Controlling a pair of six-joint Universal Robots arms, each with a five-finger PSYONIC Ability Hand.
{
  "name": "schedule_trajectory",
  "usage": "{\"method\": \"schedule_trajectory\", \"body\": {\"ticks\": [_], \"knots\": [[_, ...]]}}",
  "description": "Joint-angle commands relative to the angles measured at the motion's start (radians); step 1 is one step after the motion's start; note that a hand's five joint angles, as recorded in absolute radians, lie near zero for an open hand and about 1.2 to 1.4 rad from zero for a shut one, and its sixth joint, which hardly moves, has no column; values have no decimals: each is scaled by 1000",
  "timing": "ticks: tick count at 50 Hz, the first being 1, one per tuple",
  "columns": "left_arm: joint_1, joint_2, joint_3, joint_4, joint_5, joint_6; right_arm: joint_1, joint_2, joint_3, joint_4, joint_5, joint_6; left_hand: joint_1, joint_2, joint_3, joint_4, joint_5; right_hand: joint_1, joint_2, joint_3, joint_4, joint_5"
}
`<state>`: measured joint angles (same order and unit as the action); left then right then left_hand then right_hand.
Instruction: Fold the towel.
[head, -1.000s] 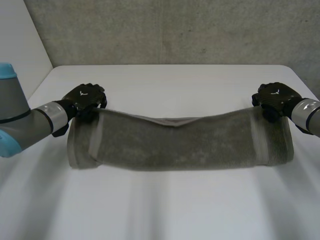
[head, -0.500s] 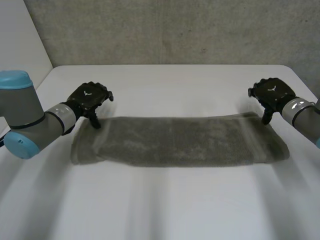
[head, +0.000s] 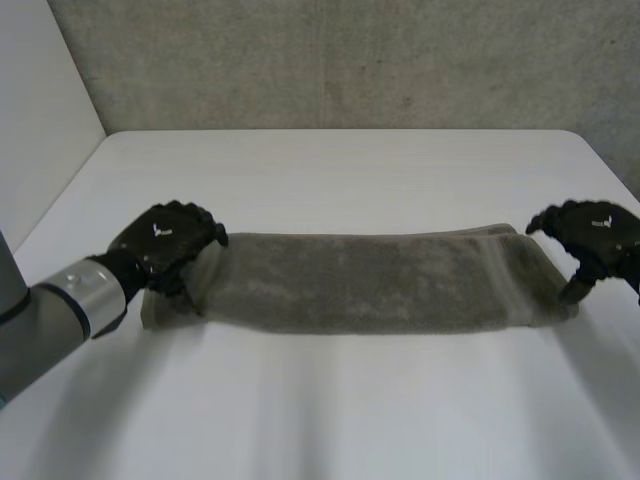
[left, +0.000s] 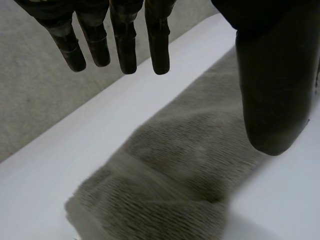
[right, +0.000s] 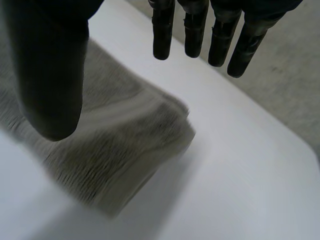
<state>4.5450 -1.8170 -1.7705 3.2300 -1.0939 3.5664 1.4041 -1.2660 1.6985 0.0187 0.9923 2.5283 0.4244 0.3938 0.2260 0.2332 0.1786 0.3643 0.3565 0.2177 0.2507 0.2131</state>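
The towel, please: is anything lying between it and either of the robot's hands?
Nothing visible does. The towel lies folded on the white table; the left hand is open over one end and the right hand open at the other, with no other thing between.

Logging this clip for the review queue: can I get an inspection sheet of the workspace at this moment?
Surface: white table, with the towel lying on it.
Job's things: grey-brown towel, folded into a long strip, flat across the table.
Clutter: nothing seen.
Robot hands: left robot hand open, fingers straight, over the towel's left end; right robot hand open, fingers straight, at the towel's right end. Neither holds the cloth.
Cables: nothing seen.
Surroundings: grey concrete wall behind the table.
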Motion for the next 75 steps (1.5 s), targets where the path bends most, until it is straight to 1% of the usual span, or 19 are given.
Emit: {"method": "schedule_trajectory", "body": {"ticks": [1, 14, 18, 19, 21, 23, 27, 40, 49, 51, 54, 56, 57, 59, 62, 64, 65, 67, 75], "knots": [[2, 5, -49, 33, 8, 0, -36, 81, 30, -2, -26, -94, -64, -34, -51, -59, 7, 81, 89, -43, -76, 58], [0, 2, -55, 45, 8, -1, -27, 206, 3, -74, -24, -125, -64, -34, -51, -59, 7, 217, 225, -43, -76, 194], [3, 4, -55, 47, 8, -1, -25, 235, -8, -105, -20, -129, -64, -34, -51, -59, 7, 541, 549, -43, -76, 518], [3, 4, -56, 47, 8, -1, -25, 235, -8, -105, -20, -129, -64, -34, -51, -59, 7, 543, 551, -43, -76, 519], [3, 4, -55, 45, 8, -1, -27, 250, -16, -108, -20, -138, -64, -34, -51, -59, 7, 934, 942, -43, -76, 911], [3, 4, -56, 47, 8, -1, -31, 255, -23, -106, -18, -140, -64, -34, -51, -59, 7, 1031, 1039, -43, -76, 1008], [2, 5, -58, 45, 8, -3, -47, 243, -29, -106, -15, -137, -64, -34, -51, -59, 7, 1032, 1040, -43, -76, 1009], [6, 25, -69, 45, 8, -3, -267, 114, -134, -89, -20, -140, -64, -34, -51, -59, 7, 1032, 1040, -43, -76, 1009], [6, 27, -72, 45, 8, -3, -234, 36, -290, 17, -24, -121, -64, -34, -51, -59, 7, 1032, 1040, -43, -76, 1009], [6, 27, -73, 47, 8, -3, -109, 4, -333, 44, -14, -100, -64, -34, -51, -59, 7, 1032, 1040, -43, -76, 1009], [5, 27, -73, 45, 8, -3, -34, -3, -350, 43, -4, -91, -64, -34, -51, -59, 7, 1032, 1040, -43, -76, 1009], [6, 28, -73, 47, 8, -3, 112, -6, -375, 43, 14, -74, -64, -34, -51, -59, 7, 1032, 1040, -43, -76, 1009], [6, 28, -73, 45, 8, -3, 113, -6, -375, 43, 14, -74, -64, -34, -51, -59, 7, 1032, 1040, -43, -76, 1009], [5, 28, -73, 45, 8, -3, 279, 10, -393, 41, 60, -71, -64, -34, -51, -59, 7, 1032, 1040, -43, -76, 1009], [6, 30, -73, 45, 6, -4, 368, 25, -401, 38, 89, -72, -64, -34, -51, -59, 7, 1032, 1040, -43, -76, 1009], [5, 30, -73, 45, 6, -4, 536, 94, -437, 21, 143, -78, -64, -34, -51, -59, 7, 1032, 1040, -43, -76, 1009], [5, 30, -73, 45, 6, -4, 536, 94, -438, 21, 143, -78, -64, -34, -51, -59, 7, 1032, 1040, -43, -76, 1009], [5, 30, -73, 47, 6, -4, 680, 167, -473, -5, 173, -78, -64, -34, -51, -59, 7, 1032, 1040, -43, -76, 1009], [3, 30, -69, 47, 5, -6, 875, 384, -537, -51, 203, -85, -67, -36, -51, -59, 4, 1032, 1040, -43, -76, 1009]]}}
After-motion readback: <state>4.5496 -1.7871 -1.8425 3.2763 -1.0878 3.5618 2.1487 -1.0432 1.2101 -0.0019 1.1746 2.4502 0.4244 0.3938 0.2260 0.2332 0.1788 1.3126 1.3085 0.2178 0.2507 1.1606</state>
